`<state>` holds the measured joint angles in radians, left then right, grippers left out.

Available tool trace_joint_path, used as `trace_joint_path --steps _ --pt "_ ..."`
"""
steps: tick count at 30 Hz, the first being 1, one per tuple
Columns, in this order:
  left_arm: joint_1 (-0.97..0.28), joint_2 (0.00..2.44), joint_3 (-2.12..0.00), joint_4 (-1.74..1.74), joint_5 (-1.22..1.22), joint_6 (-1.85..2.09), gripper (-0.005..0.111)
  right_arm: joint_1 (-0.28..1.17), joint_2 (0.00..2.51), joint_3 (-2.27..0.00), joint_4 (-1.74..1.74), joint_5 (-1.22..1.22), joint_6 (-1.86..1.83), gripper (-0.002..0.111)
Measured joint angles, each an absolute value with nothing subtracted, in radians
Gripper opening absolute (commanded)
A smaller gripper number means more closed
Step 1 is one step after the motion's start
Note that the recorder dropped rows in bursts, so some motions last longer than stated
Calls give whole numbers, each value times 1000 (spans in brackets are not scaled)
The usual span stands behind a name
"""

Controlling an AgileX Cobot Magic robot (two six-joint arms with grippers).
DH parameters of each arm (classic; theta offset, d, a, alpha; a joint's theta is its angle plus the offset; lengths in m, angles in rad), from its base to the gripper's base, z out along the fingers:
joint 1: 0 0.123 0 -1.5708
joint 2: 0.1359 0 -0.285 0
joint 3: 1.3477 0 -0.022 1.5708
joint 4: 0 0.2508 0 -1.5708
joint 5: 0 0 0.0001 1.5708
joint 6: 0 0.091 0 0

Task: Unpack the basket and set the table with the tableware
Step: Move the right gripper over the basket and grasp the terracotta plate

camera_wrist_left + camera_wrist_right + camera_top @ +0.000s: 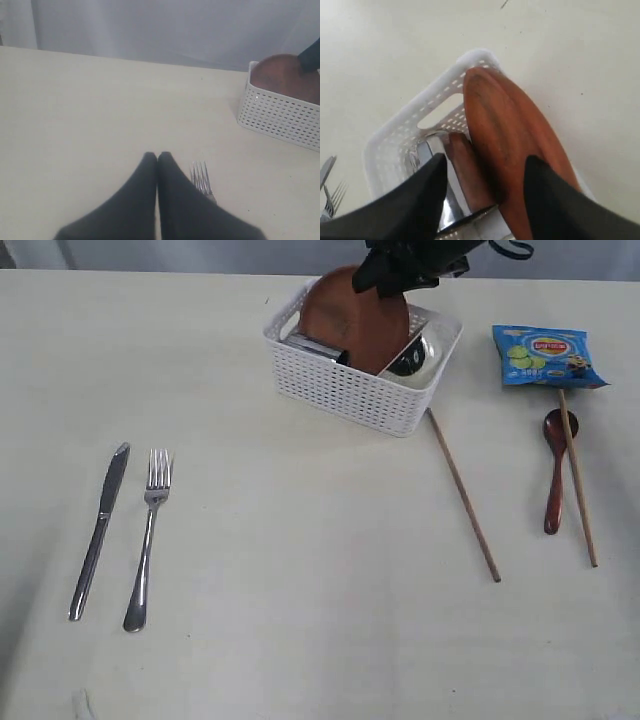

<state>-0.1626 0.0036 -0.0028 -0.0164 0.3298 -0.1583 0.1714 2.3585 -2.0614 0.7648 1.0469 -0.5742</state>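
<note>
The white basket (345, 390) stands at the back of the table (300, 620). The round brown plate (350, 310) leans on edge inside it, beside the steel cup (315, 347) and the pale bowl (425, 365). My right gripper (390, 282) hangs open over the basket. In the right wrist view this gripper (485, 162) straddles the plate (510, 130), with one finger over the cup (437, 150). The knife (100, 525) and fork (148, 540) lie at the left. My left gripper (157, 156) is shut and empty well above the table.
Two chopsticks (465, 495) (578, 480) and the dark red spoon (553, 475) lie right of the basket. A blue snack packet (545, 355) sits behind them. The basket (280, 117) shows far off in the left wrist view.
</note>
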Motion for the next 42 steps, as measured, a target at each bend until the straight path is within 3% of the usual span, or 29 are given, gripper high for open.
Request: trace_joint_path --steps 9,24,30,39,42 --pt "-163 4 -3 -16 330 -158 0 168 2362 -2255 728 1083 -578 46" --pt "-163 4 -3 -16 330 -158 0 163 2446 -2265 696 1127 -605 46" --pt "-163 4 -3 -16 330 -158 0 165 2449 -2265 690 1130 -610 29" --pt "-163 4 -3 -16 330 -158 0 177 2449 -2265 630 1141 -610 28" --pt "-163 4 -3 -16 330 -158 0 179 2449 -2265 630 1144 -610 21"
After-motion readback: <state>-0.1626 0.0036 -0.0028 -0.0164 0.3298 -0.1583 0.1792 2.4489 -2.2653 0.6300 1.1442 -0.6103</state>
